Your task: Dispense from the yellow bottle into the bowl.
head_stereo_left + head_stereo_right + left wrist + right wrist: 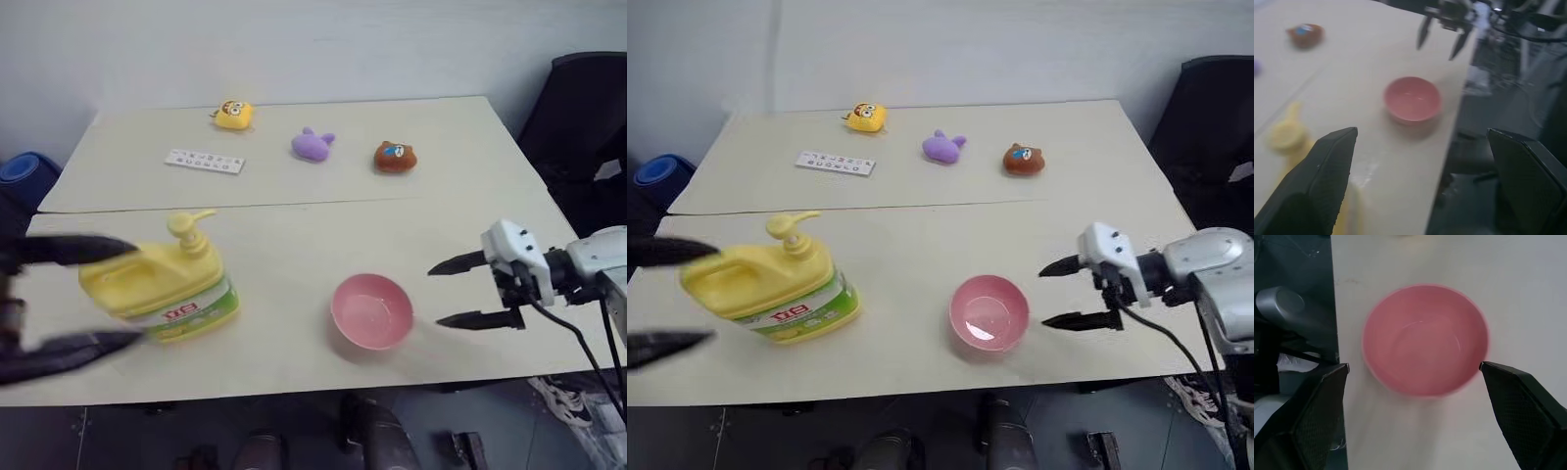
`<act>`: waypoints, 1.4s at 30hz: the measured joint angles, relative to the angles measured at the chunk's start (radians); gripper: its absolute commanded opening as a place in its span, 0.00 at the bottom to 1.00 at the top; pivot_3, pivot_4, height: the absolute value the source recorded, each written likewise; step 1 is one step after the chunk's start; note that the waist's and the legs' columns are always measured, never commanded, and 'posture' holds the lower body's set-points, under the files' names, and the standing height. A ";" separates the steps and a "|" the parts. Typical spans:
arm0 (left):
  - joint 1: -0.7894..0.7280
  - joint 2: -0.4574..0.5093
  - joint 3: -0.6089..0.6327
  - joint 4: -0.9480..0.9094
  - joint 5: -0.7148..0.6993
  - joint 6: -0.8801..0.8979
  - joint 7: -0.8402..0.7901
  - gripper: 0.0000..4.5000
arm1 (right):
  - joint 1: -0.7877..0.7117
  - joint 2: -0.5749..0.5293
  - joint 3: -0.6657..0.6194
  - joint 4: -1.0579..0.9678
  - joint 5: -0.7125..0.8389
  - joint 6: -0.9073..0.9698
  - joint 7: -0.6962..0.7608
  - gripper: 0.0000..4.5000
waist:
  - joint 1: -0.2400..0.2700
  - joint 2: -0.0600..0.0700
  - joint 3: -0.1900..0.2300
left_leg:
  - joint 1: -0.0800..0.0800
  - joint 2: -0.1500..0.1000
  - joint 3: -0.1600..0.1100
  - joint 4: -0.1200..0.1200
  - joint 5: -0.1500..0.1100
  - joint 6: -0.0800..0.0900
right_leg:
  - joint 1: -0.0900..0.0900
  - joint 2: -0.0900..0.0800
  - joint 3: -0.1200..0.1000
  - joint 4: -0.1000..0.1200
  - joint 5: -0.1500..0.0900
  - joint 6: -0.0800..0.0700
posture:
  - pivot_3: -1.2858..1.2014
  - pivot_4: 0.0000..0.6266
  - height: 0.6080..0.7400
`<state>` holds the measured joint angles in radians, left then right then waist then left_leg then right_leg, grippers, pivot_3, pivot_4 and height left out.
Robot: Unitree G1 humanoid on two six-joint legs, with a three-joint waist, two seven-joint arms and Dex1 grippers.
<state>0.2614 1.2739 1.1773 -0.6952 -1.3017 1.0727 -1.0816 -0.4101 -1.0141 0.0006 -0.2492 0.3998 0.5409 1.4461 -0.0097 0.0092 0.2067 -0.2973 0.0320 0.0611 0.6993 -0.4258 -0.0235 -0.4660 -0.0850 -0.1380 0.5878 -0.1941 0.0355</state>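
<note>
Left tool (69, 299), wide open and empty, hung in the air to the left of the squat yellow plastic pump jug (162, 284) at frame lower left; right tool (460, 291), open and empty, faced the small pink plastic bowl (371, 310).

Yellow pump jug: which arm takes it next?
Left, probably. The open left gripper is still up in the air to the left of the squat yellow plastic pump jug; the open right gripper sits beside the small pink plastic bowl.
</note>
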 measured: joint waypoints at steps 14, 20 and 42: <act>0.121 -0.064 -0.372 -0.173 0.435 -0.228 -0.077 1.00 | 0.133 0.080 0.220 -0.212 -0.160 -0.132 -0.203 0.96 | 0.005 -0.005 -0.002 | 0.002 0.001 0.005 0.001 0.002 -0.003 | -0.001 0.007 0.006 -0.002 -0.003 -0.005 | 0.52 0.24 1.00; 0.043 -0.062 -0.394 -0.162 0.419 -0.210 -0.062 1.00 | 0.121 0.141 0.315 -0.108 -0.303 -0.262 -0.272 0.58 | 0.006 -0.009 -0.003 | 0.002 0.001 0.005 0.001 0.001 -0.002 | -0.001 0.007 0.006 -0.002 -0.003 -0.005 | 0.52 0.24 1.00; -0.113 -0.052 -0.422 -0.156 0.320 -0.118 0.036 1.00 | 0.112 0.195 0.333 0.005 -0.390 -0.364 -0.295 0.00 | 0.007 -0.013 -0.006 | 0.003 0.001 0.005 0.001 0.001 -0.002 | -0.001 0.007 0.006 -0.001 -0.003 -0.005 | 0.52 0.24 1.00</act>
<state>0.1481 1.2215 0.7548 -0.8509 -0.9813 0.9551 -1.0460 -0.2978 -0.8191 0.3339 -0.2441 0.0102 0.1771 1.1513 -0.0030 -0.0037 0.2009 -0.2947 0.0332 0.0656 0.7004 -0.4249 -0.0252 -0.4665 -0.0784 -0.1322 0.5871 -0.1967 0.0305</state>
